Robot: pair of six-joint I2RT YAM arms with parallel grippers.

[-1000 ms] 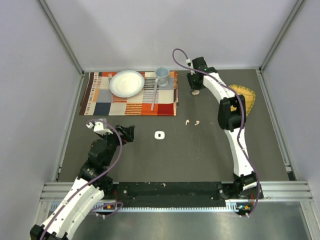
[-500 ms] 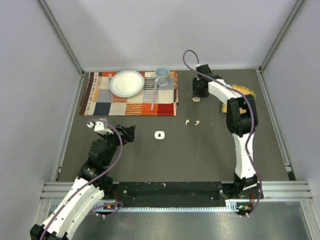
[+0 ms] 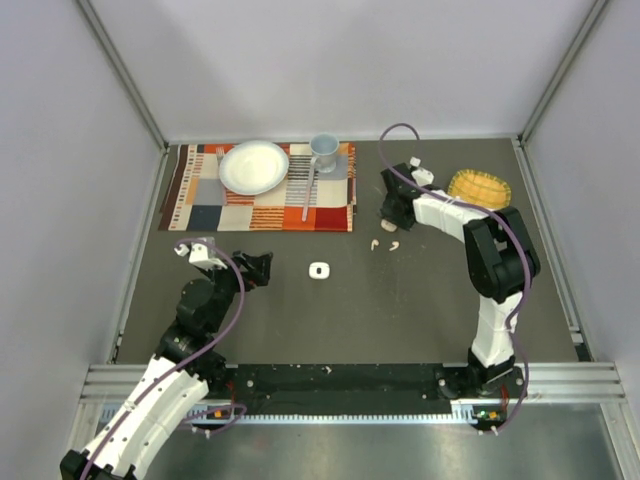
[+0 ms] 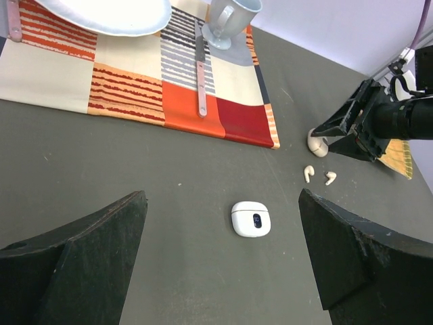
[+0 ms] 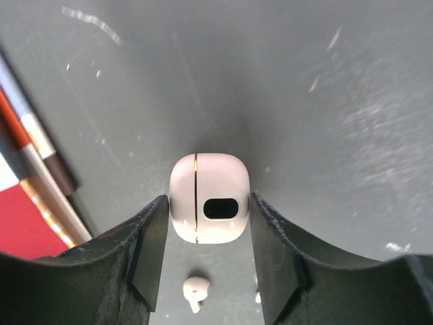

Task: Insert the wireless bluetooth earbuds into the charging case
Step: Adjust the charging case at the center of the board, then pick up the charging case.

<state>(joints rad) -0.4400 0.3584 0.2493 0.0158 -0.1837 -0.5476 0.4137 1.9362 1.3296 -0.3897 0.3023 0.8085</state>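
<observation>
Top external view: at the left I read the left gripper (image 3: 260, 268) high over the table (image 3: 400, 320), pointing toward the centre. Its jaws stand wide apart and hold nothing; in the left wrist view the two dark fingers (image 4: 88, 237) frame a white case on the table.

At the far left a striped placemat (image 3: 205, 200) carries a plate (image 3: 253, 165), a cup (image 3: 323, 150), a knife and a fork (image 3: 308, 188).

At the centre a white case (image 3: 319, 270) lies flat and closed, alone on the table.

To its right two earbuds (image 3: 375, 243) (image 3: 394, 243) lie on the table, side by side but apart, outside both cases.

Just beyond them the right gripper (image 3: 388, 218) points down. In the right wrist view its jaws clamp a cream case (image 5: 208, 198) on both sides; the case is closed, seam upright, dark oval facing the camera. I cannot tell whether it touches the table.

At the far right sits a yellow dish (image 3: 478, 187).
</observation>
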